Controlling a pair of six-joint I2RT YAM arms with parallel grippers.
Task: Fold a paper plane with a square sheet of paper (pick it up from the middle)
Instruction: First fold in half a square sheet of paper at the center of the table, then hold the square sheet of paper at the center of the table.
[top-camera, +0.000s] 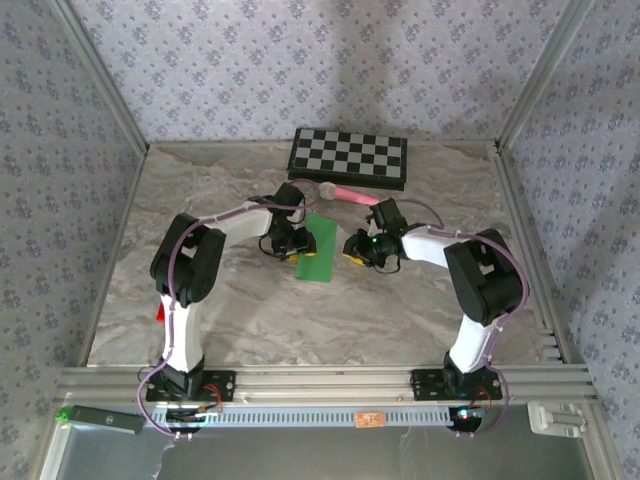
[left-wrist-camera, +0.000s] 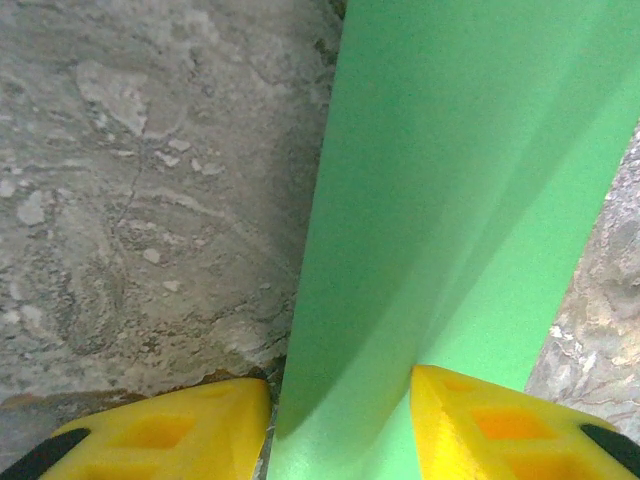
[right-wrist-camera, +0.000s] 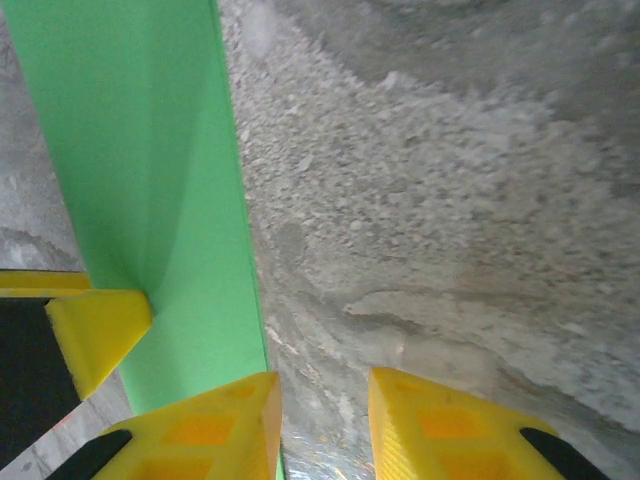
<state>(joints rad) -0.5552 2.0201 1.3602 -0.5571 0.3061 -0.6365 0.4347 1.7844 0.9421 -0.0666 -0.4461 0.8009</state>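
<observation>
Centrally, the green paper (top-camera: 318, 247) lies folded on the table (top-camera: 250, 310) — left gripper (left-wrist-camera: 340, 385) spread astride it, right gripper (right-wrist-camera: 322, 385) parted and empty at its right edge.

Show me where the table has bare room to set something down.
Bare: the wide front strip between the paper and the near rail, and the back left corner beside the board. Crowded: the middle, where both arms, the paper and the microphone sit close by the board.

Even soft light; the green paper (left-wrist-camera: 450, 200) seems slightly blurred up close.
</observation>
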